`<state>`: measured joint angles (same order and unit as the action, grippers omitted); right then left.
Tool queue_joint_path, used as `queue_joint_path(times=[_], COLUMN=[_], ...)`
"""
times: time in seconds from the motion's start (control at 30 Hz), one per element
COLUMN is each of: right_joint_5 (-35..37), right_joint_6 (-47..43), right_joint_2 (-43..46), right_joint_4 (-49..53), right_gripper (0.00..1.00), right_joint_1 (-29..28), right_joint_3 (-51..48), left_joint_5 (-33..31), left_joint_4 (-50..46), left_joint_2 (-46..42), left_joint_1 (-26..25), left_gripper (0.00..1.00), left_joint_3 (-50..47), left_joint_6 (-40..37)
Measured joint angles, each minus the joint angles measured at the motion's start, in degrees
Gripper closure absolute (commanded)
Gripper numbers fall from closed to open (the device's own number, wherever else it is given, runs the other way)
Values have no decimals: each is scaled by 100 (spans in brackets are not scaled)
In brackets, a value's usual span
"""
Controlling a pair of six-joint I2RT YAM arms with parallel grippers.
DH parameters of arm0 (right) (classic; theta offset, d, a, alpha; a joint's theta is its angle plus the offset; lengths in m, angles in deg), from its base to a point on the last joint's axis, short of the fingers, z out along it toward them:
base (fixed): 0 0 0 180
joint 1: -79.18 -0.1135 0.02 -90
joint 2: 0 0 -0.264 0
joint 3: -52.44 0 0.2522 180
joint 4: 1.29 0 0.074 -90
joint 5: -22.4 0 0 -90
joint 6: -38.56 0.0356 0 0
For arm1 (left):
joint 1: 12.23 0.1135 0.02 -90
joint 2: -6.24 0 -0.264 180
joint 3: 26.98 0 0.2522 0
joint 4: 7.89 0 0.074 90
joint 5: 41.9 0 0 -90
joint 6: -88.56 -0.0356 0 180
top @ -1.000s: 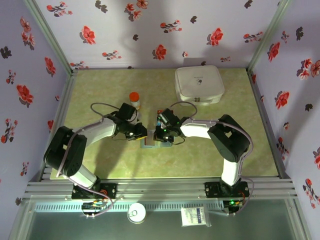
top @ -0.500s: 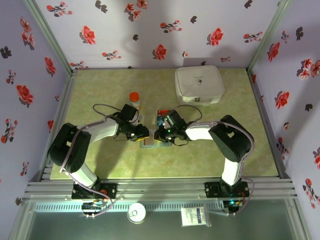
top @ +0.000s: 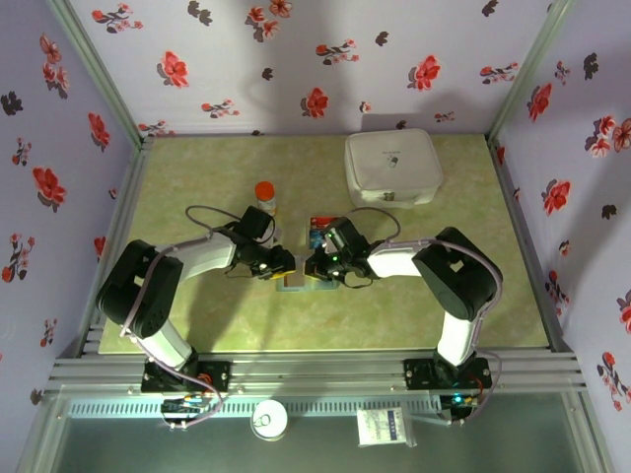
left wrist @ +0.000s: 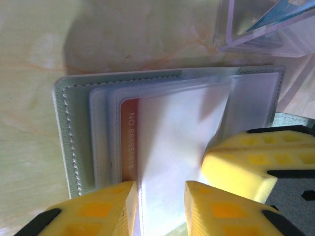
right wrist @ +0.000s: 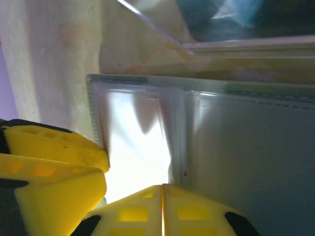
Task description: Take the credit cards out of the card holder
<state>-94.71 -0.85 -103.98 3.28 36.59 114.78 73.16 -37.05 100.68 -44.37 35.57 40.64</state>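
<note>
Card holder lies open mid-table between both grippers, cards not out yet.
The left gripper has edged down and its jaws now stand narrowly parted over a glossy clear sleeve beside the red card. The right gripper presses down, closed. The grey-green cover is stitched and the pockets look slippery.

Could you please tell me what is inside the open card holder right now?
Inside the card holder, a red card edge shows under clear sleeves; glare hides the rest, so other cards cannot be told.
</note>
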Motion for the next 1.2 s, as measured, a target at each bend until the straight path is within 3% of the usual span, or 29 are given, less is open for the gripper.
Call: queue_joint_path(times=[0.23,0.43,0.63,1.2], right_joint_5=[389,461,466,595], right_joint_6=[-304,-367,-367,-431], right_joint_2=[50,50,52,214], right_joint_4=[839,933,935,1344], right_gripper=[91,91,91,89], right_joint_1=[-48,-66,-70,-85], right_joint_3=[275,315,315,358], left_joint_5=[0,26,66,249], left_joint_4=[0,24,105,127], left_joint_2=[2,61,131,142], left_joint_1=[-11,-13,-44,-225], left_gripper=[66,67,74,76], left_joint_3=[17,59,105,409], left_joint_6=[4,46,120,245])
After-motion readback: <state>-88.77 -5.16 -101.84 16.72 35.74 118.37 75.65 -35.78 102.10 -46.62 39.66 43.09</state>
